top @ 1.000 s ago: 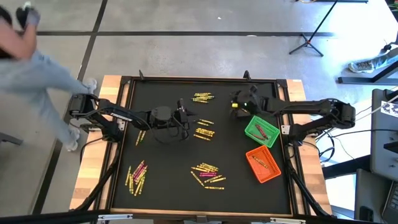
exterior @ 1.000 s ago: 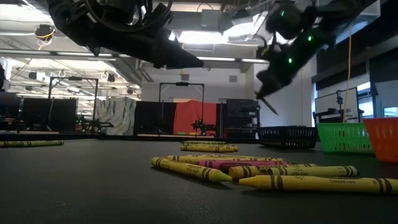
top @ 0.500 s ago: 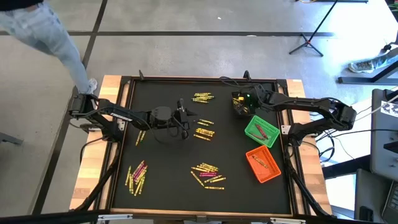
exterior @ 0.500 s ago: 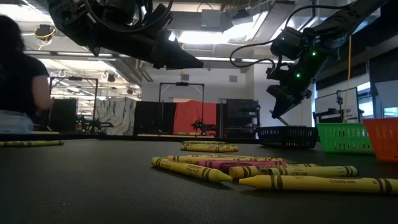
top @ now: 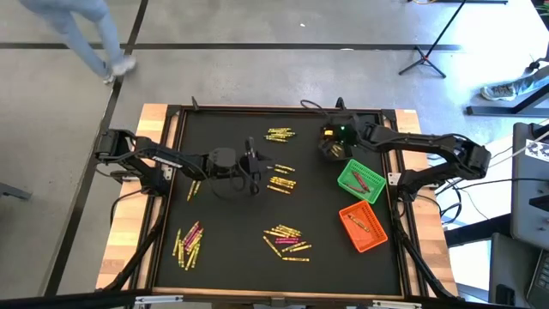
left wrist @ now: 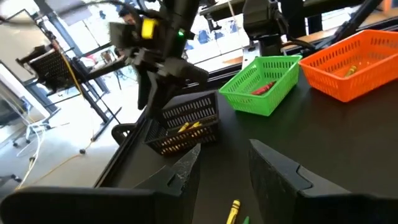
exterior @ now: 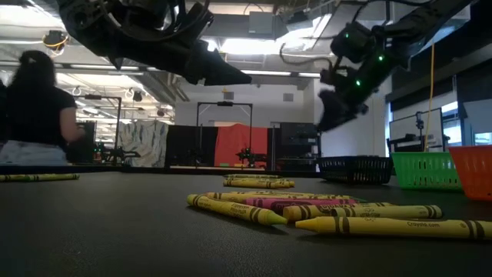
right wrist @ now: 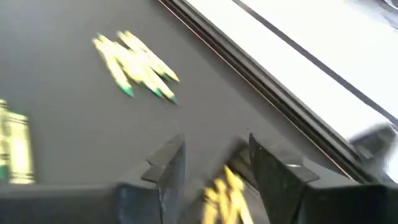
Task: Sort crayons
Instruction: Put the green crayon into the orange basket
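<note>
Crayons (top: pixel 281 182) lie in several small heaps on the black desk (top: pixel 223 257) in the high view, mostly yellow, with some pink ones near the front left corner. Three bins stand along the right edge: a black bin (top: pixel 329 150) toward the far right corner, then a green bin (top: pixel 360 179), then an orange bin (top: pixel 362 227). The right gripper (top: pixel 329 140) hangs directly over the black bin, probably because yellow crayons belong there. The left gripper (top: pixel 254 163) hovers over the middle of the desk, just beside a yellow heap, and seems ready for a next pick.

Low view: both arms are above the desk surface and touch nothing. A person (exterior: pixel 34 115) is in the room beyond the left edge.

Left wrist view: the left pincer is spread and empty. Yellow crayons are in the black bin, a red one in the green bin, and one in the orange bin, so each bin seems to take one colour.

Right wrist view: the right fingers (right wrist: pixel 163 169) are spread apart and pinch nothing. Blurred yellow sticks show in the gap; I cannot tell if they are falling or lying in the bin.
</note>
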Robot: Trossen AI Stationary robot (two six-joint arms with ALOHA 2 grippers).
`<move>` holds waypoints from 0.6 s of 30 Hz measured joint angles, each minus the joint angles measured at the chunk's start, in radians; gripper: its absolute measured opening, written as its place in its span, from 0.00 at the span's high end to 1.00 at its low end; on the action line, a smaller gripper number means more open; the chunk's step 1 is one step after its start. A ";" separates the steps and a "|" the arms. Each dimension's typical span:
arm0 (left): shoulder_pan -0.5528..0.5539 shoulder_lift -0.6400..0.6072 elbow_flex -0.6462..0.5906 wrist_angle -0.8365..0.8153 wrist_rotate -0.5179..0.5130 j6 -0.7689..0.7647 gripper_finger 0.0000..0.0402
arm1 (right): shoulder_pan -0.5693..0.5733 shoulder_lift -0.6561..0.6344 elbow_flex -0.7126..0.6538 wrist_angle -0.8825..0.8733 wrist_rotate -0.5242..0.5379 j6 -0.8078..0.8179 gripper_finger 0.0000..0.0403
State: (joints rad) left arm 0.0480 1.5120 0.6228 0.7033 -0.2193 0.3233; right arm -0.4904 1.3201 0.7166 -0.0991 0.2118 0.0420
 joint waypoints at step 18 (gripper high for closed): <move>-0.009 -0.008 0.234 -0.963 -0.084 -0.470 0.71 | 0.158 0.000 -0.032 0.338 -0.161 -0.180 0.55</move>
State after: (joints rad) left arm 0.0391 1.5040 0.8570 -0.2599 -0.3036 -0.1468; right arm -0.3319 1.3201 0.6849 0.2385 0.0504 -0.1379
